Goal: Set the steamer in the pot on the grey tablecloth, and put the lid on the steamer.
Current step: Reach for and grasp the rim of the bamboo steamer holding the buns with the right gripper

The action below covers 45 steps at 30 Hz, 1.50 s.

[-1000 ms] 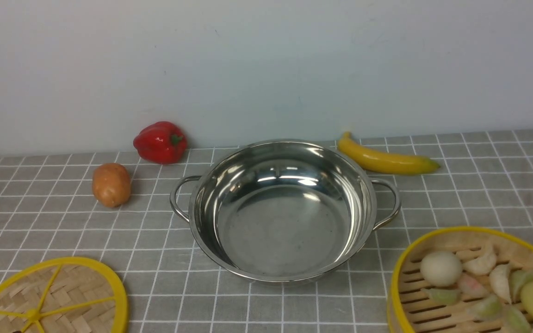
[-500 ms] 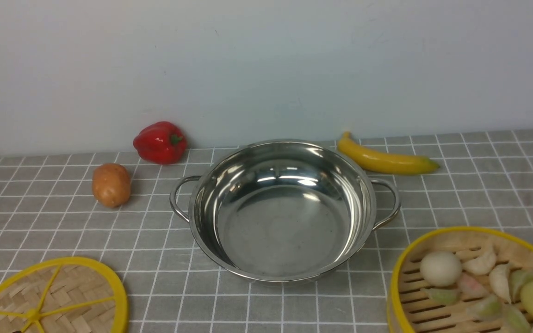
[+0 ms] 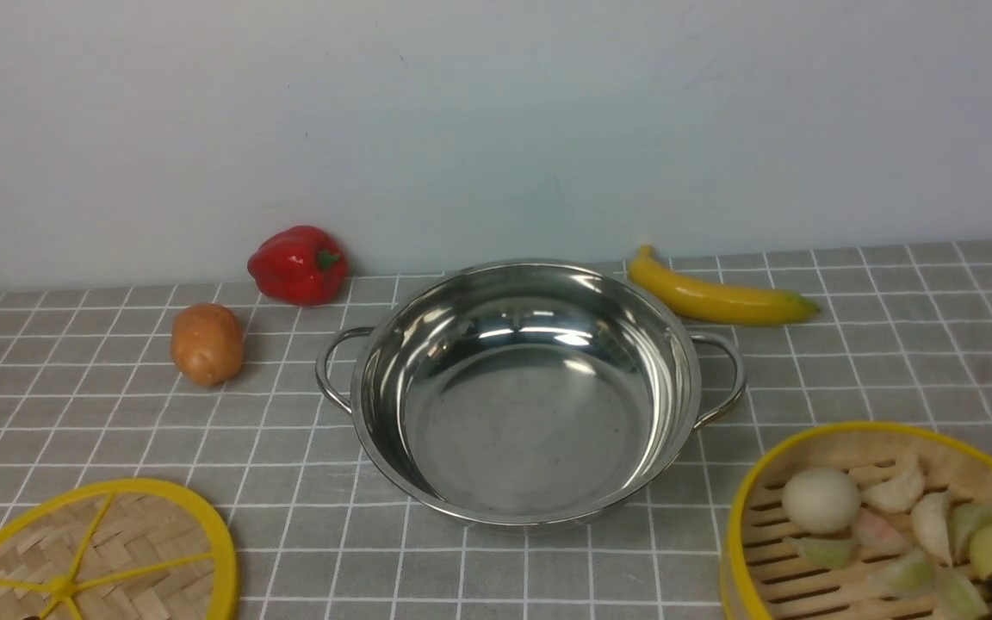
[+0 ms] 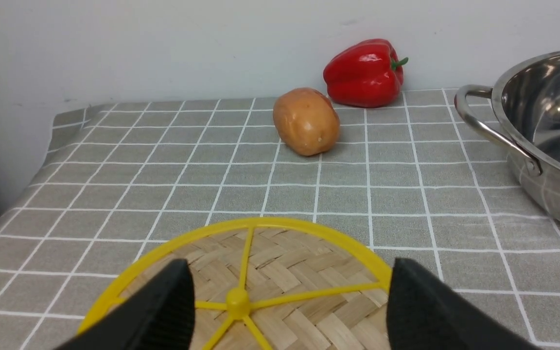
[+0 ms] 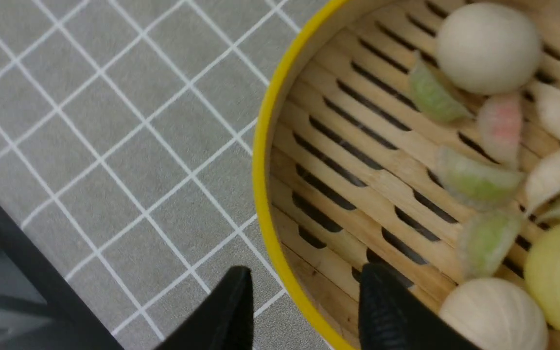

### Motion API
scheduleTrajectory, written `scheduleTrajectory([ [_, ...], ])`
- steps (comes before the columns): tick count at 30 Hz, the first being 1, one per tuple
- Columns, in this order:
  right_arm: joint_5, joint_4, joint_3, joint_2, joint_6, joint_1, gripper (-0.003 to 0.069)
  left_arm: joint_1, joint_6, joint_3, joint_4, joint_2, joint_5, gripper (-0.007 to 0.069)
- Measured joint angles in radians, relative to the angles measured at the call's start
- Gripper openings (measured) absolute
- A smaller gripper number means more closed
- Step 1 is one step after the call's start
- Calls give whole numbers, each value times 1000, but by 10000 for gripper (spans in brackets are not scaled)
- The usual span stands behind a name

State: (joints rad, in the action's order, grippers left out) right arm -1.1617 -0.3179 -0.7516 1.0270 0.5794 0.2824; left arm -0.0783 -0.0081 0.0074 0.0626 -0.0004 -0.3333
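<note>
The steel pot (image 3: 530, 430) stands empty in the middle of the grey tablecloth (image 3: 892, 362). At the near right sits the steamer (image 3: 741, 517) with its buns and dumplings. My right gripper (image 5: 304, 296) is open and is still in the air above it. In the front view only a dark part of it shows at the lower right corner. The lid (image 3: 91, 551) lies flat at the near left. My left gripper (image 4: 287, 291) hangs open over the lid (image 4: 260, 272), a finger to each side of the hub.
A red pepper (image 3: 298, 264) and a potato (image 3: 207, 344) lie behind and left of the pot, and a banana (image 3: 720, 297) lies behind and right. A wall closes off the back. The cloth drops away at its left edge (image 4: 42, 160).
A dark part of my right gripper has come into the front view over the steamer's near right side. Pot, lid and steamer have not moved.
</note>
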Motion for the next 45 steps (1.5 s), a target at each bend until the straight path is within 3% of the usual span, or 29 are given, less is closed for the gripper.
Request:
scheduleTrajectory([
  [7, 112, 155, -1, 221, -114, 218, 324, 0, 0, 0, 0, 0, 0, 492],
  [13, 161, 229, -1, 360, -193, 307, 324, 0, 0, 0, 0, 0, 0, 492],
  [45, 231, 208, -1, 512, -224, 314, 314, 0, 0, 0, 0, 0, 0, 492],
])
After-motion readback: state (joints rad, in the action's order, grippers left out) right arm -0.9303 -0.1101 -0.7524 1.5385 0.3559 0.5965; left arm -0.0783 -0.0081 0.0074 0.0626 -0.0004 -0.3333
